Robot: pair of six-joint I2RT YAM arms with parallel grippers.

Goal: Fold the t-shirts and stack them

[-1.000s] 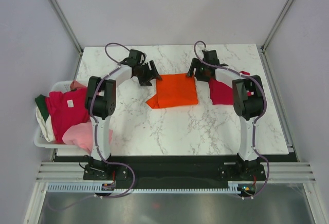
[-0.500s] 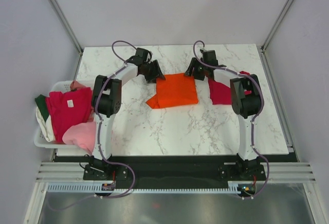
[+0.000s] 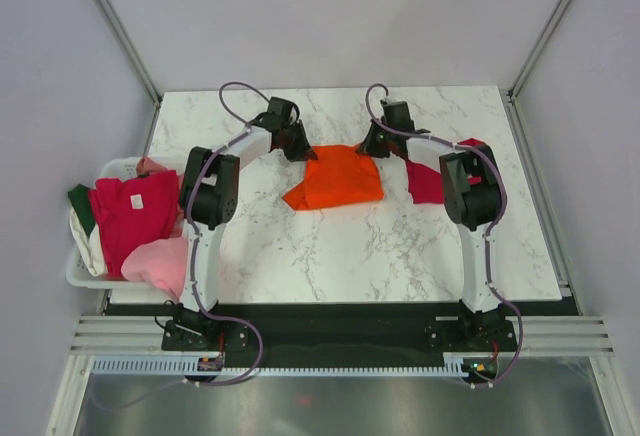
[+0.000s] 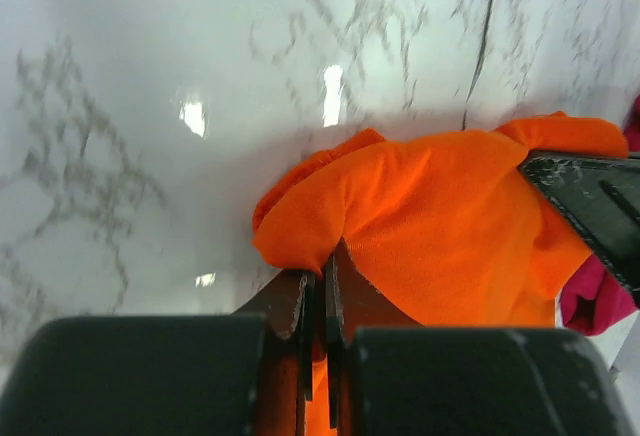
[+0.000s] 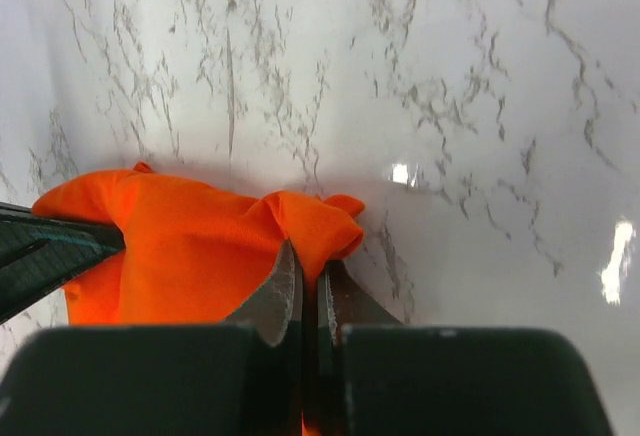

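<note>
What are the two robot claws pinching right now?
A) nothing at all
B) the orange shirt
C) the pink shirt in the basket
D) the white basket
B: the left gripper and the right gripper are each shut on a bunched corner at the far edge of the orange shirt.

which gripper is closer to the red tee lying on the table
Right. The right gripper pinches the orange tee's far right corner, close to the red tee; the left gripper pinches the far left corner, on the orange tee's other side.
</note>
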